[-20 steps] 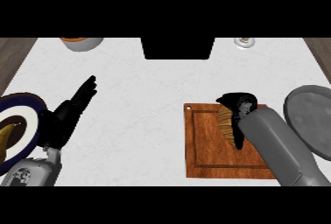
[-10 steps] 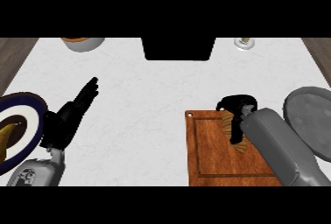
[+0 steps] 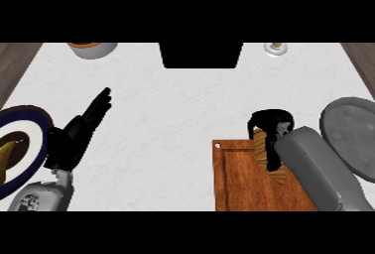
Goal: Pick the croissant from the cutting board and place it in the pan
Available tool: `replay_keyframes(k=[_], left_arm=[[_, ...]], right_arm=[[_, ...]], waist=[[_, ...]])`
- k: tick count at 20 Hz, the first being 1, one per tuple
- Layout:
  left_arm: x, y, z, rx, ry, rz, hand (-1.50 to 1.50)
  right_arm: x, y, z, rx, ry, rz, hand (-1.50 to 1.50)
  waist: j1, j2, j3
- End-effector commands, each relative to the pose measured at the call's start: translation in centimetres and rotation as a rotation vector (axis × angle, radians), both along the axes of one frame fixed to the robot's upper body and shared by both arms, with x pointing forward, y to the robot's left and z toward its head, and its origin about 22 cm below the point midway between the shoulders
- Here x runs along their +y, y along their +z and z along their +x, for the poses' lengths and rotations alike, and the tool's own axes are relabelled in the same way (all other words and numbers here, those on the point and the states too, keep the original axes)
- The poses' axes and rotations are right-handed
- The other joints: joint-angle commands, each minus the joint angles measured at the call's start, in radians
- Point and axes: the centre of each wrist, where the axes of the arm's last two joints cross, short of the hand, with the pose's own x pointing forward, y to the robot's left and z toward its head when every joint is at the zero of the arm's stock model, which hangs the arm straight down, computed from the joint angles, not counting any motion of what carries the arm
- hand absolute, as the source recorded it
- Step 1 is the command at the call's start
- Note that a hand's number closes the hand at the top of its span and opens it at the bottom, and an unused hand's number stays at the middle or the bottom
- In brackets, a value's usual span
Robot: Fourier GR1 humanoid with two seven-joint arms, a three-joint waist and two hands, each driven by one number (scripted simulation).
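Note:
A golden-brown croissant (image 3: 264,151) lies on the wooden cutting board (image 3: 238,178) at the lower right. My right hand (image 3: 271,124) is over its far end with fingers curled down round it, and the forearm hides part of the pastry. The grey pan (image 3: 355,136) sits just right of the board, at the view's right edge. My left hand (image 3: 82,130) rests open at the left, fingers straight and pointing up, holding nothing.
A dark-rimmed plate (image 3: 18,149) with a brownish item lies at the left edge beside my left hand. A small pot (image 3: 93,48) stands at the back left, a small white shaker (image 3: 276,48) at the back right, and a black block (image 3: 201,54) at the back centre.
The cutting board with the croissant has shifted and sits lower in the picture. My right hand has curled closer round the croissant's far end. The left hand keeps its pose.

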Motion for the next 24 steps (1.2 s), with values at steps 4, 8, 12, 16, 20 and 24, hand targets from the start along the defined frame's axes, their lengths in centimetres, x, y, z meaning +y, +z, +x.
replay_keyframes(k=[4,8,12,16,20,24], left_arm=[[2.4,-0.5,-0.8,0.029,0.096,0.017,0.0],[3.6,-1.6,-2.1,0.06,0.15,-0.003,0.0],[4.3,-0.5,-1.9,0.037,0.163,0.015,0.0],[4.5,-1.2,-2.4,0.041,0.168,0.003,0.0],[3.5,-1.4,-3.0,0.04,0.136,0.003,0.0],[1.8,-0.3,-2.2,0.025,0.11,-0.009,0.0]], right_arm=[[-0.7,1.1,-6.5,-0.322,0.034,0.233,1.5],[-2.4,2.4,-10.3,-0.493,0.053,0.369,1.5],[-4.5,6.7,-13.2,-0.768,0.088,0.439,1.5],[-5.4,9.8,-17.3,-0.991,0.077,0.534,1.5],[-7.1,10.9,-22.5,-1.053,0.007,0.582,1.5],[-9.1,10.8,-26.2,-1.112,-0.134,0.593,1.5]], waist=[[-0.1,-0.032,0.006],[-0.153,-0.051,0.006],[-0.172,-0.053,0.007],[-0.169,-0.04,0.007],[-0.143,-0.026,0.008],[-0.09,-0.009,0.008]])
